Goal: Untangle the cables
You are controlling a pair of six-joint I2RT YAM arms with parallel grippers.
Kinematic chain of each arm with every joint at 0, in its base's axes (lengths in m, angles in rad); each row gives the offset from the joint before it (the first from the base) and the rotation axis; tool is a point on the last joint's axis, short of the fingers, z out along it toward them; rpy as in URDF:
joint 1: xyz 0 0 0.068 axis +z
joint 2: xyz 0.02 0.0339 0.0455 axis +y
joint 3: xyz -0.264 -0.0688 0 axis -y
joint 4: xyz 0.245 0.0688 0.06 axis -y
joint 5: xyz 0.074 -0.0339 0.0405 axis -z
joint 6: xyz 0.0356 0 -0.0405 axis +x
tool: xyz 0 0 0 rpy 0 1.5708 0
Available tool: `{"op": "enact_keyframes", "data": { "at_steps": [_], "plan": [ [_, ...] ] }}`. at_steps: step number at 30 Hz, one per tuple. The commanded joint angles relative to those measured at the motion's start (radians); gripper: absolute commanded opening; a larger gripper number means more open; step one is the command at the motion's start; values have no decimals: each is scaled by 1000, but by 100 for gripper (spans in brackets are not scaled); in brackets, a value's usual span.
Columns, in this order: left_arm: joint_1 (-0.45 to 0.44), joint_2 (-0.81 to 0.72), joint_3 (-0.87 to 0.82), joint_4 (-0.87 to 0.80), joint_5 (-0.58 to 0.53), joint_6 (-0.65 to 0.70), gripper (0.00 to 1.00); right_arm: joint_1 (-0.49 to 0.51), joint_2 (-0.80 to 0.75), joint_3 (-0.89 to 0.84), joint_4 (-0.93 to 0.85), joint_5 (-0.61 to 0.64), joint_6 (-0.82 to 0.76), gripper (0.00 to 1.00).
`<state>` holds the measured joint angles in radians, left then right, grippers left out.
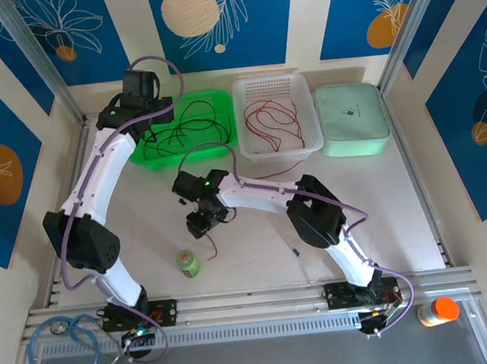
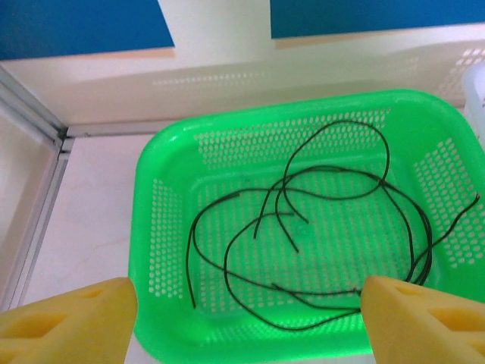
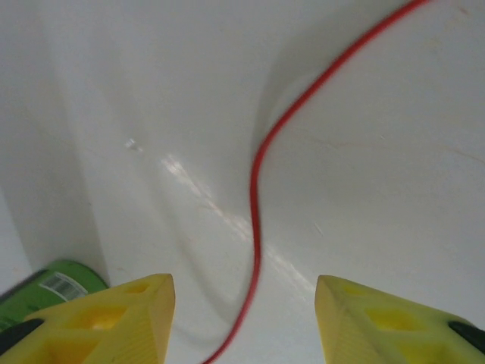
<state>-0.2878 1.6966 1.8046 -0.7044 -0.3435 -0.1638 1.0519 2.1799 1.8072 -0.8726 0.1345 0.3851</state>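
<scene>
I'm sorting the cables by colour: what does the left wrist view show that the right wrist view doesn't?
Left wrist view: black cables looped in a green basket beneath the left claw. Right wrist view: one red cable running through the open right claw over the white table, a green can nearby. Both: yellow fingertips standing apart, clamping nothing.

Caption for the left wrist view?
Open yellow left fingers hover above a green basket of loosely tangled black cables.
</scene>
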Motion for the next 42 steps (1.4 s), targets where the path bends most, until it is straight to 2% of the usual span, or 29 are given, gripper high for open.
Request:
{"op": "enact_keyframes", "data": {
  "at_steps": [1,10,20,26,31,42],
  "plan": [
    [5,-47,-29,-46,3,-29,78,20,57,75,-69,-68,42,51],
    [15,-96,-87,-35,21,-30,79,38,162,150,-158,-32,82,48],
    [21,-96,-94,-26,43,-30,79,39,196,170,-208,40,87,46],
    [21,-90,-97,-18,59,-31,79,37,151,153,-250,103,94,45],
    [24,-89,-102,-13,64,-31,79,18,74,57,-272,177,121,45],
    [23,-102,-105,-3,93,-44,79,31,-120,-64,-286,152,187,46]
  ]
}}
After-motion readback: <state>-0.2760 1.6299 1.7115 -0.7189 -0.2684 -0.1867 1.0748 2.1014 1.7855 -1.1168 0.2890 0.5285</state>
